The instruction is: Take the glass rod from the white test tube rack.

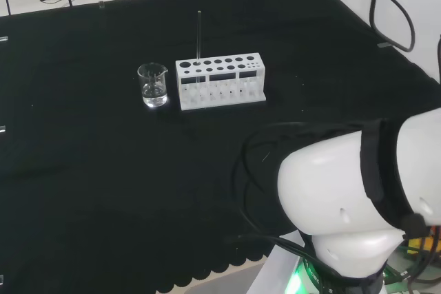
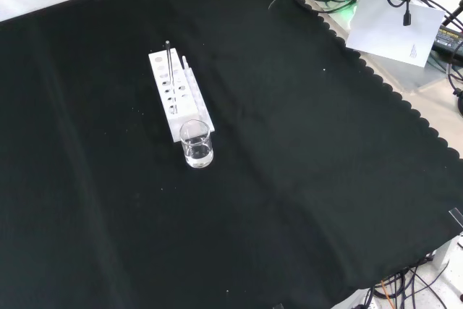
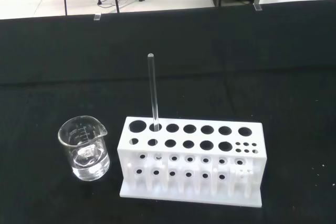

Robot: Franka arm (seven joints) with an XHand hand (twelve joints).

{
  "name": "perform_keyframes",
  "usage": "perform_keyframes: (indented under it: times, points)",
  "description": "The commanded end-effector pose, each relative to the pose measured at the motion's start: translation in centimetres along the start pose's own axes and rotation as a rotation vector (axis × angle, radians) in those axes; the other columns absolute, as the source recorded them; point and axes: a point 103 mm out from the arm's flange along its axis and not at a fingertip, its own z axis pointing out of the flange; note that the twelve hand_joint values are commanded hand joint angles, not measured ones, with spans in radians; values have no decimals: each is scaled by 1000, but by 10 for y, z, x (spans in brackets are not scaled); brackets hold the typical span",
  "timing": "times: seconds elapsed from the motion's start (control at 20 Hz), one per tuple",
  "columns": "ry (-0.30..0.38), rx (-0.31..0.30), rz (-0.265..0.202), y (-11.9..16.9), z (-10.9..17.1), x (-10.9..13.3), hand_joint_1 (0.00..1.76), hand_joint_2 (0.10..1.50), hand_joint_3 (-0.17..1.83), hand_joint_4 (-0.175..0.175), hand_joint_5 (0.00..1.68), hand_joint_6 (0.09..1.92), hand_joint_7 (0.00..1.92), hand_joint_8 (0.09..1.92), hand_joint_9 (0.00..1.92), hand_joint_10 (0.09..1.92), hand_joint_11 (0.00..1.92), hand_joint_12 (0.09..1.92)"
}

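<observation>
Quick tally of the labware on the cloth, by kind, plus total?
Glass rod: 1, upright in a hole of the rack
White test tube rack: 1
Clear beaker: 1, beside the rack's end, some clear liquid at the bottom
Total: 3

Head view looks over the arm [image 1: 358,197] from behind; front view looks down from opposite; wrist view sits close. All share the white rack [image 1: 220,80] [image 2: 179,92] [image 3: 191,163] and beaker [image 1: 152,85] [image 2: 197,144] [image 3: 84,149].
</observation>
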Motion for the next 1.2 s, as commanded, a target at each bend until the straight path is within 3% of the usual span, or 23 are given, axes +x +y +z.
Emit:
perform_keyframes:
  times: [0.05,0.8,1.2]
  points:
    - [11,2,-7,46,4,-5,624,856,563,-168,21,87,0,346,0,488,0,819]
    - [14,45,-50,141,54,6,665,854,554,-172,62,87,0,433,0,579,0,946]
    - [53,88,-75,170,89,11,670,863,549,-175,79,87,0,504,0,640,0,1006]
